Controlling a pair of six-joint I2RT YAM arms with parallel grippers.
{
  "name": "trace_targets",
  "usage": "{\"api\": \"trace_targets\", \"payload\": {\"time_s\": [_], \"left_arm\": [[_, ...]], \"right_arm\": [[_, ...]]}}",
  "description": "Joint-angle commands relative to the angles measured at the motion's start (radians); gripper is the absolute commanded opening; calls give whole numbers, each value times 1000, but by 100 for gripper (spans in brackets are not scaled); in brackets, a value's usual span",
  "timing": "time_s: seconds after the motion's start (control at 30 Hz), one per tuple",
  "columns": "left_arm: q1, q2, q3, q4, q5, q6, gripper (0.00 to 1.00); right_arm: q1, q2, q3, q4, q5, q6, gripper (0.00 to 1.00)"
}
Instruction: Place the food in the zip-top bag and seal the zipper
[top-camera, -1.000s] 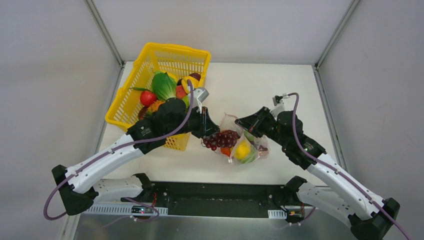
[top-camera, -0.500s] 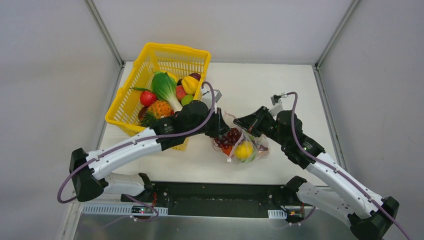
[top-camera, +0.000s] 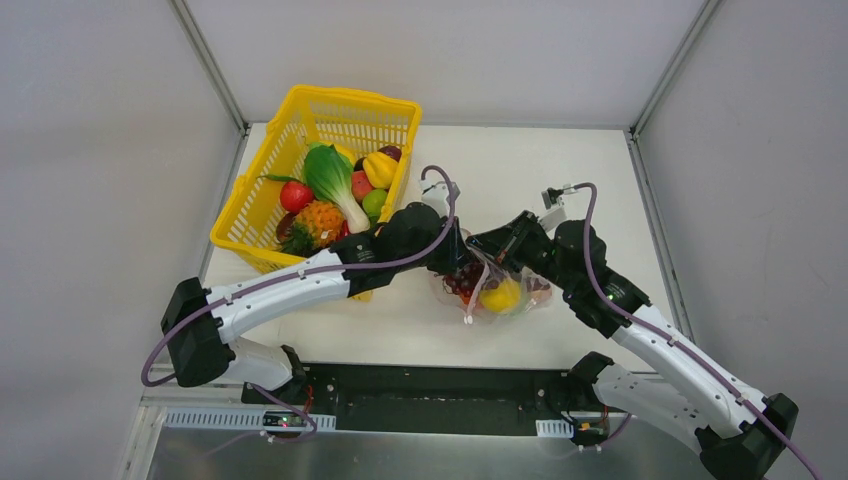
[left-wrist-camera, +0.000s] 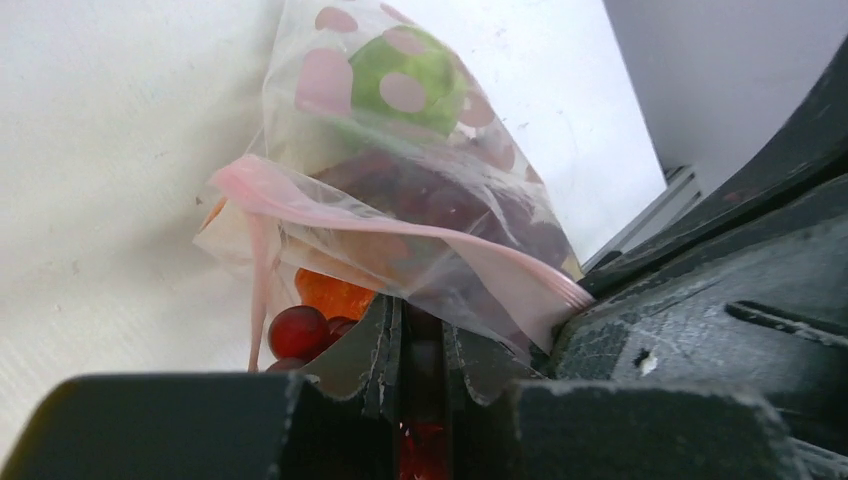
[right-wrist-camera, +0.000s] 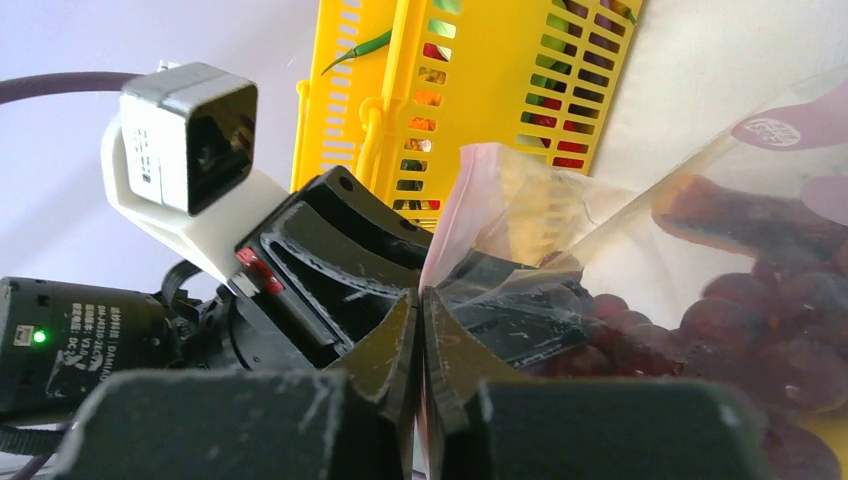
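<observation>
Since a second ago my left arm has swung right toward the middle of the frame, carrying the grapes (top-camera: 462, 280) into the bag's mouth. Nearest me, the left gripper (left-wrist-camera: 422, 330) is almost closed, with what looks like dark red grapes in the slit and the zipper (left-wrist-camera: 300, 195) draped over its tips. My right gripper (right-wrist-camera: 420, 300) is pinched tight on the mouth edge of the zip-top bag (top-camera: 535, 292). A lemon (top-camera: 501, 295) lies inside. Farther off, upper left, sits the yellow basket (top-camera: 300, 105).
</observation>
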Motion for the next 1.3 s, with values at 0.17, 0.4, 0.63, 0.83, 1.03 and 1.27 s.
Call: {"api": "trace_targets", "payload": {"time_s": [0.17, 0.4, 0.63, 0.83, 1.03, 1.27], "left_arm": [[-33, -43, 46, -43, -76, 80, 3], [-33, -56, 69, -13, 64, 112, 40], [-33, -124, 73, -102, 43, 175, 59], [-33, -167, 79, -142, 15, 207, 63], [-33, -228, 83, -244, -70, 227, 66], [-33, -301, 1, -349, -168, 168, 69]], "right_arm": [[-1, -30, 20, 91, -19, 24, 5], [-1, -29, 25, 91, -18, 28, 5], [-1, -33, 28, 80, -2, 31, 5], [-1, -33, 25, 72, 11, 36, 5], [-1, -30, 37, 61, 25, 30, 5], [-1, -39, 38, 57, 41, 26, 5]]}}
